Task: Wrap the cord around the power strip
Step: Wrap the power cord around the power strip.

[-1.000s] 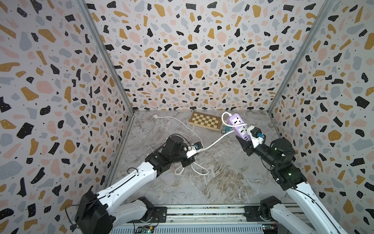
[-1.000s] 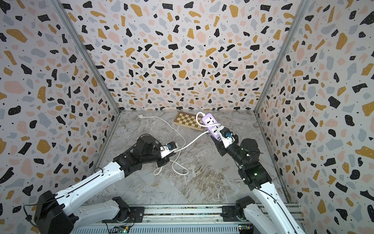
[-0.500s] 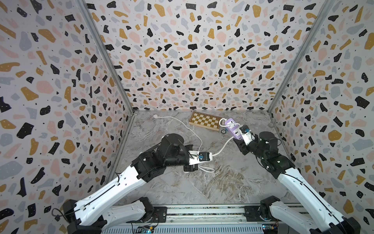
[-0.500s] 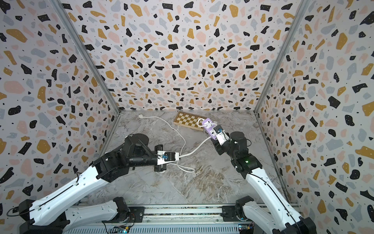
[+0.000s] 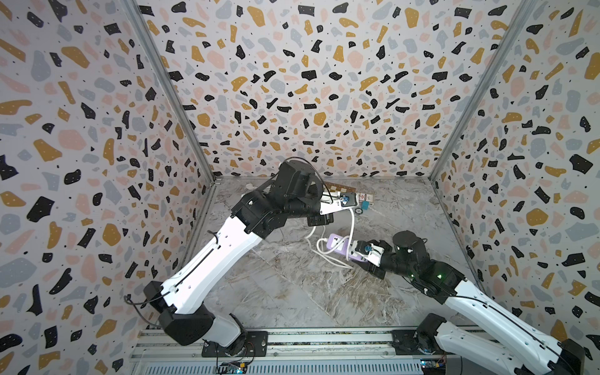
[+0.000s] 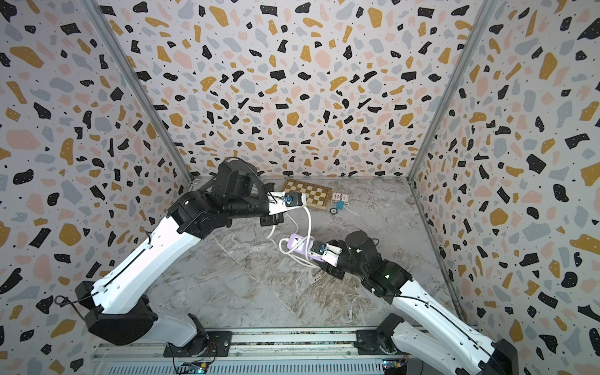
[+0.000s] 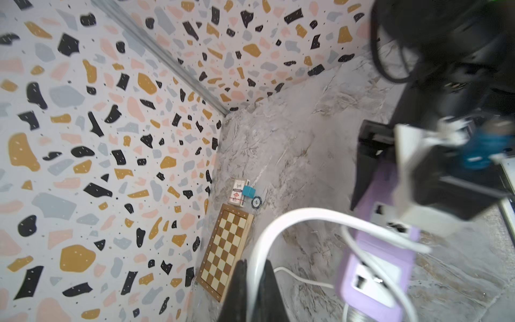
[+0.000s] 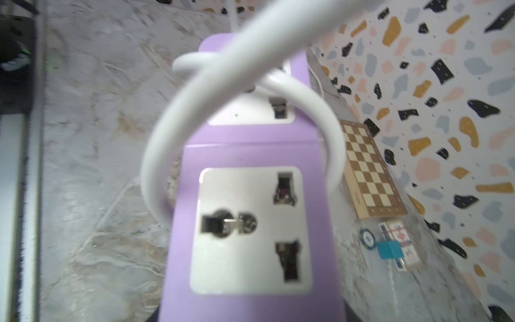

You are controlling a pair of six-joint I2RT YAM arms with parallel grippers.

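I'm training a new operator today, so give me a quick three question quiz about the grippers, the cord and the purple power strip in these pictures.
1. True or false: the left gripper is shut on the white cord.
2. Which holds the purple power strip? A left gripper, B right gripper, C neither.
3. Fill in: the checkered wooden board by the back wall is a ____.
Key: 1 true; 2 B; 3 chessboard.

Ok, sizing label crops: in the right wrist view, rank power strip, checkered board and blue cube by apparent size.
1. power strip (nearest the camera, so inflated)
2. checkered board
3. blue cube
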